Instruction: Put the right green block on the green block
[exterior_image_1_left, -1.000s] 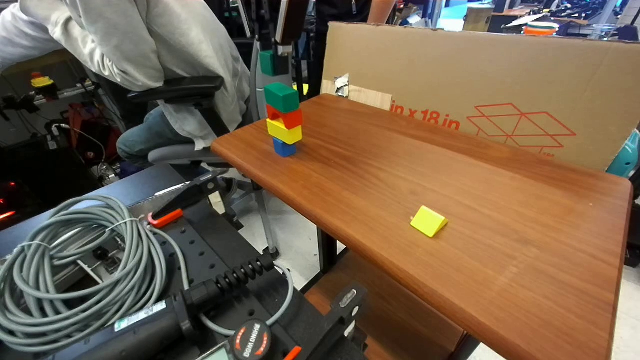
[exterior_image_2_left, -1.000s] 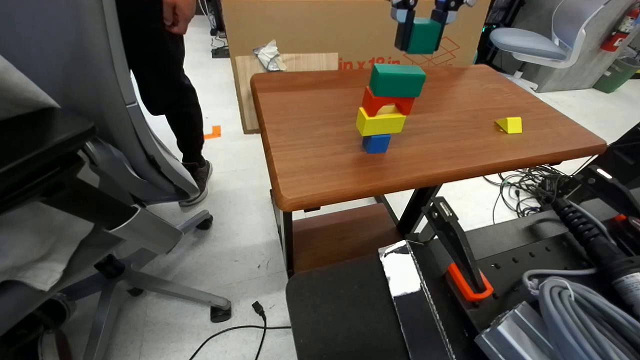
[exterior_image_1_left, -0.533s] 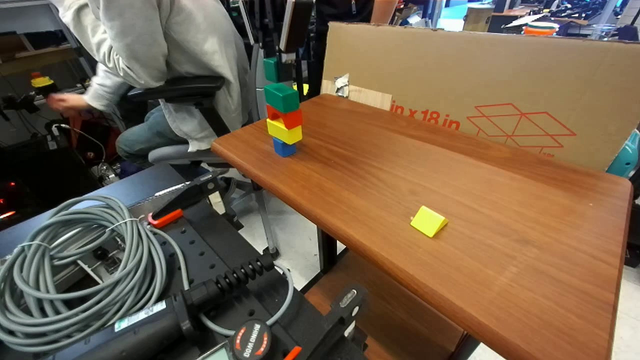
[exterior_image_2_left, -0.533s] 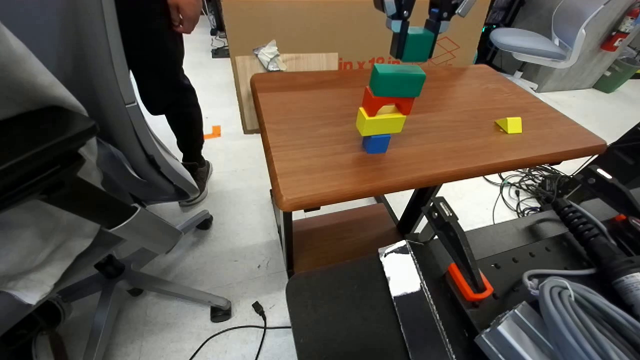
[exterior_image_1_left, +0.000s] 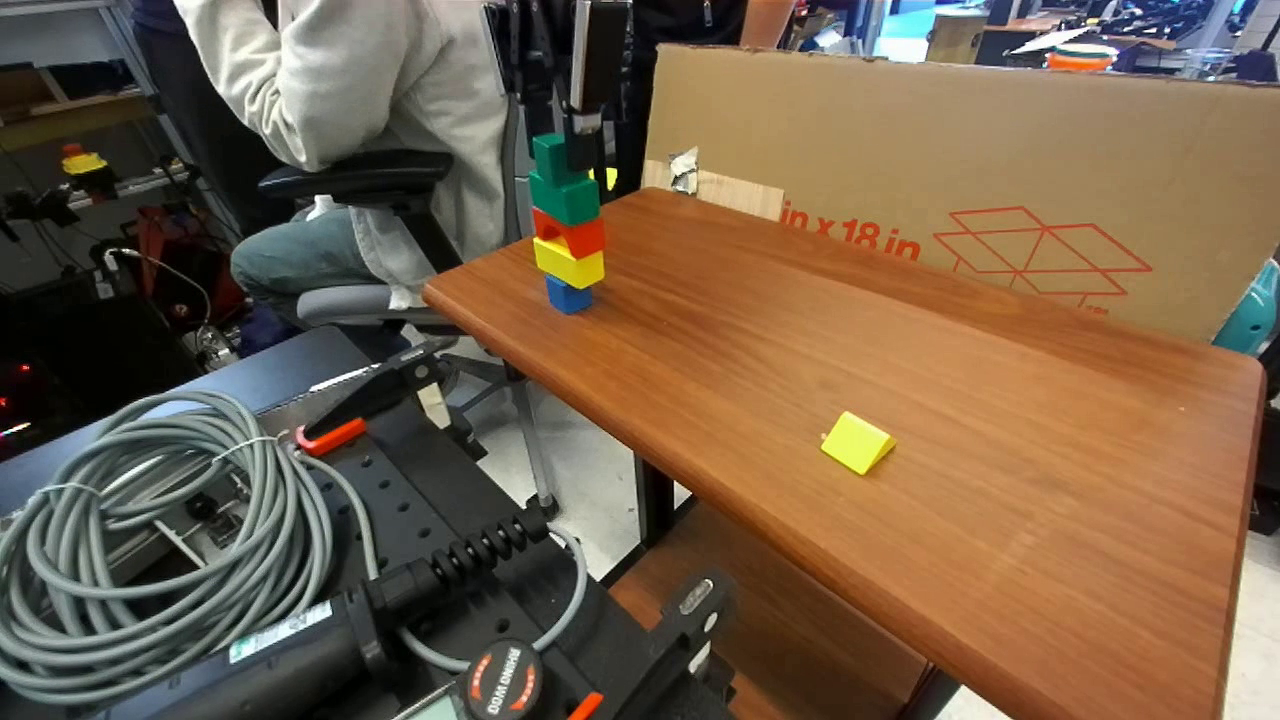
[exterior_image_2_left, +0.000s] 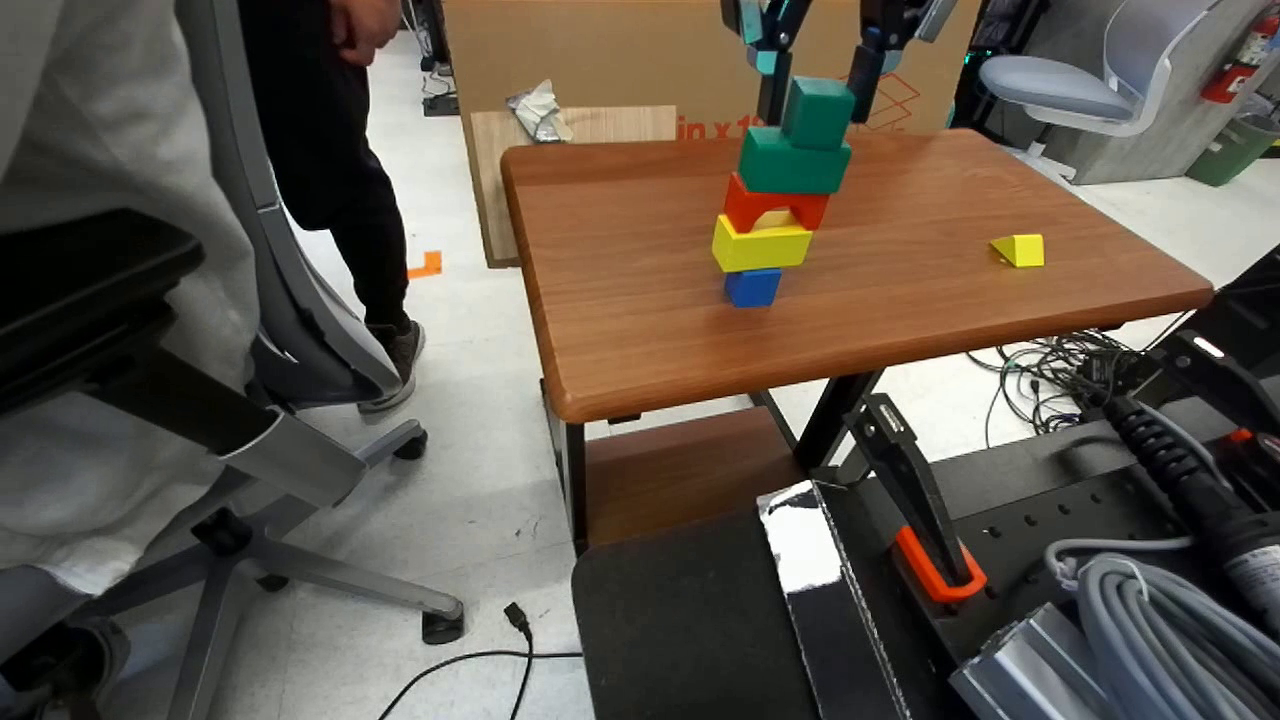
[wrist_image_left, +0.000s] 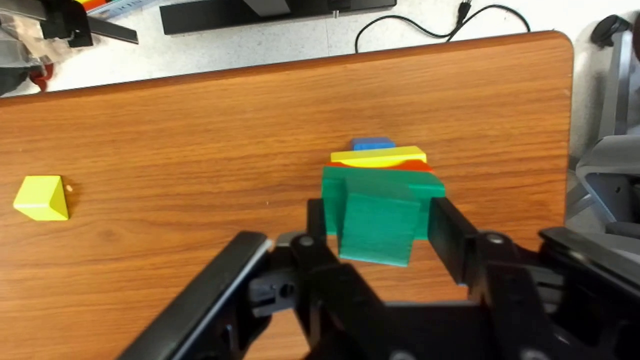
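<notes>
The right green block (exterior_image_2_left: 818, 114) is a small green cube. It rests, turned a little, on top of the green block (exterior_image_2_left: 790, 170), a longer green block at the top of a stack; both also show in an exterior view (exterior_image_1_left: 553, 160). In the wrist view the cube (wrist_image_left: 379, 227) sits over the middle of the longer green block (wrist_image_left: 332, 200). My gripper (wrist_image_left: 378, 212) is open, with one finger on each side of the cube and a gap to each finger. In an exterior view the gripper (exterior_image_2_left: 814, 108) stands around the cube at the stack's top.
Under the green block are a red arch (exterior_image_2_left: 740, 205), a yellow block (exterior_image_2_left: 765, 252) and a blue cube (exterior_image_2_left: 752, 288) on the wooden table (exterior_image_2_left: 640, 340). A yellow wedge (exterior_image_1_left: 857, 443) lies apart on the table. A cardboard sheet (exterior_image_1_left: 900, 130) stands behind. A person (exterior_image_1_left: 330, 120) sits beside the table.
The gripper came down with the small green cube held, set it on the longer green block and opened. The seated person moved. The stack below stayed put.
</notes>
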